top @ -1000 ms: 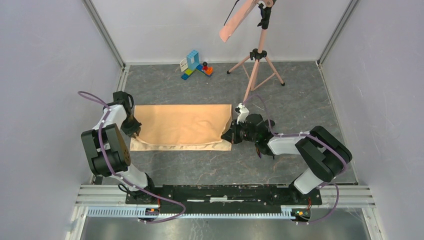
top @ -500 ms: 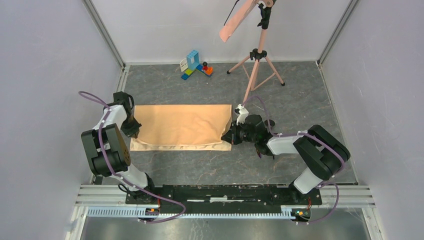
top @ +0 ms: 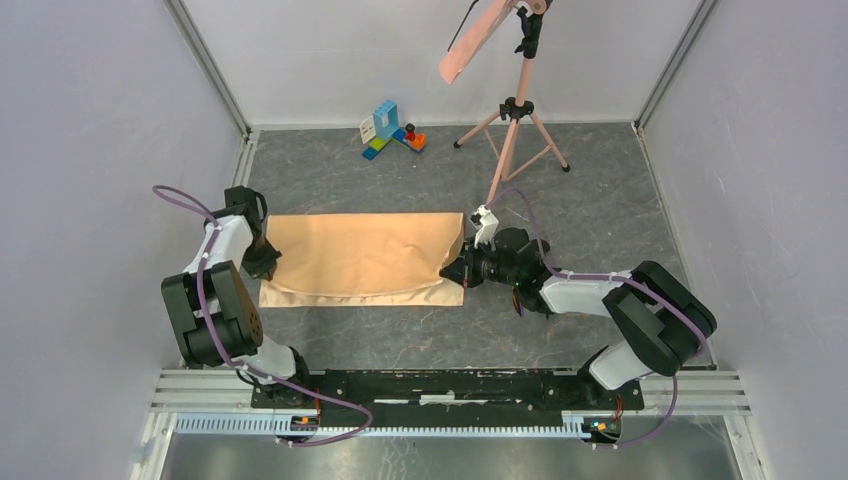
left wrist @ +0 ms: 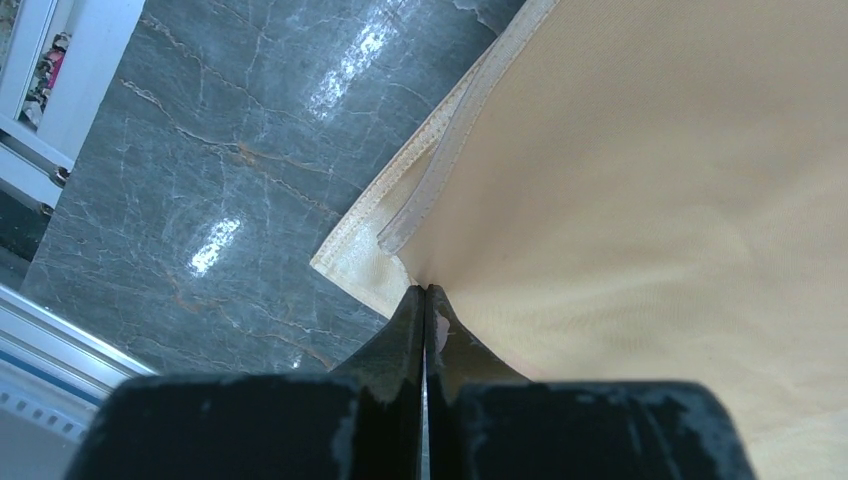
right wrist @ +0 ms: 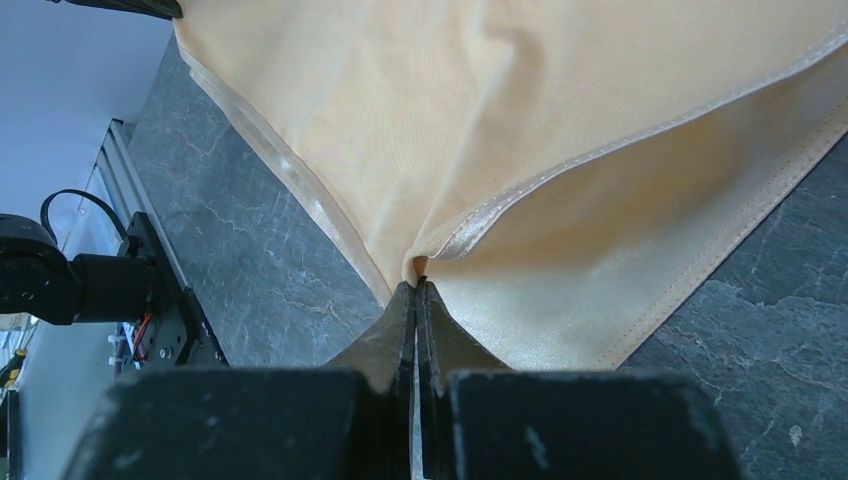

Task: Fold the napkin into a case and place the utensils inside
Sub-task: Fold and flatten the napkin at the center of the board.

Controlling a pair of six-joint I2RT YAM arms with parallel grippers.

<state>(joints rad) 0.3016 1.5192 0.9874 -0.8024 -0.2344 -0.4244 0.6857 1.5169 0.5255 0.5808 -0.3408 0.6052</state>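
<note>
The napkin has just been clamped at 9 o'clock by your left gripper, the right gripper pinching 3 o'clock, so you can fold.

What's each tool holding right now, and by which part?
Both hold the napkin: left tool pinches the top layer near its left corner, right tool pinches the top layer's hem at the right edge.

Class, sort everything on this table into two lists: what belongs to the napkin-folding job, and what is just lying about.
Job: napkin; left end effector and right end effector, both shut on it.
Lying about: toy blocks; pink tripod.
</note>
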